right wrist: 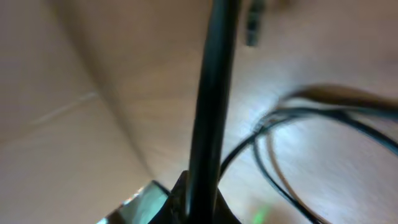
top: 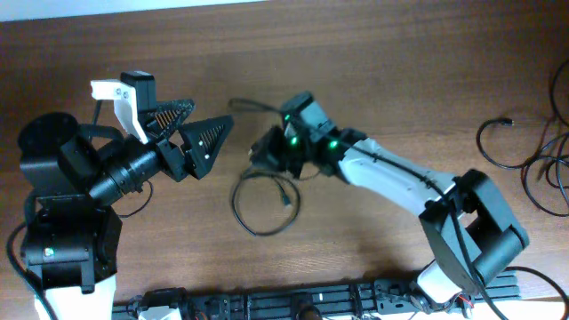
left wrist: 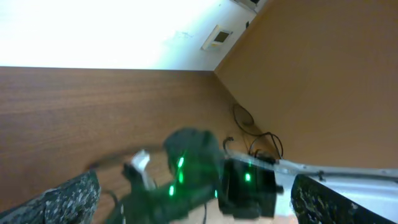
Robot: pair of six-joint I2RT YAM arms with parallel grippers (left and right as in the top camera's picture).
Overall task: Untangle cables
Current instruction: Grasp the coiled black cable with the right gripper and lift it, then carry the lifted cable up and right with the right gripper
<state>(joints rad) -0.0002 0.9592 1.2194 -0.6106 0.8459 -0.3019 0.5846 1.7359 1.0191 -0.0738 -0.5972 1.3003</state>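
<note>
- Left gripper: fingers spread apart, holding nothing.
- Right gripper: too blurred to tell whether the fingers are apart or together; it sits low beside a loop.
- Cables: one loop mid-table, and more loose at the right edge.

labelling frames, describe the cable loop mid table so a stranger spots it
On the wooden table, look just below the right gripper in the overhead view. The cable loop is one ring, unlike the loose cables sprawled at the right edge.
</note>
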